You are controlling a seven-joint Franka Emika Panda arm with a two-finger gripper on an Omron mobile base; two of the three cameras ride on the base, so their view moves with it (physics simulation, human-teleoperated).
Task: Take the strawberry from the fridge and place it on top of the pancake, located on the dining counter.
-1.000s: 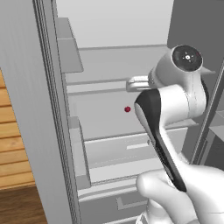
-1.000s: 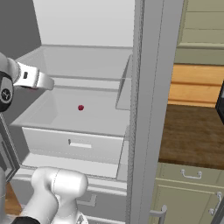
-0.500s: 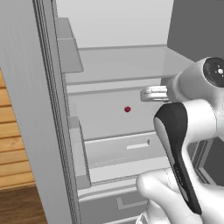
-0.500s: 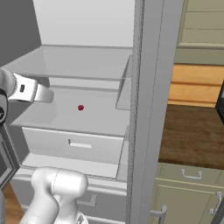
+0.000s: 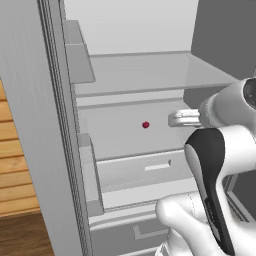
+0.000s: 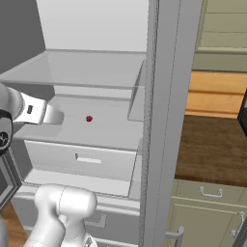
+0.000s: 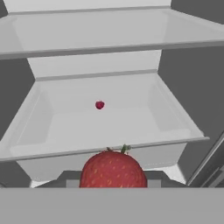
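Other berry: the tiny dark red roundish berry (image 5: pixel 145 124) (image 6: pixel 89 118) (image 7: pixel 99 105) is seen mid-shelf inside the light grey fridge (image 5: pixel 30 125) (image 6: pixel 161 120) with its white interior.
Gripper: the two-finger gripper (image 5: pixel 175 119) (image 6: pixel 57 116) is held near the shelf's front edge, holding the strawberry.
Jaws: closed on the strawberry.
Hand view: a large red berry (image 7: pixel 113 170) is seen close at the bottom; it is gripped.

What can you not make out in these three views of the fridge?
- Hand view: the bottom edge cuts off the strawberry, so its lower part is unclear.
- Base views: the red speck on the fridge shelf is too small to identify.
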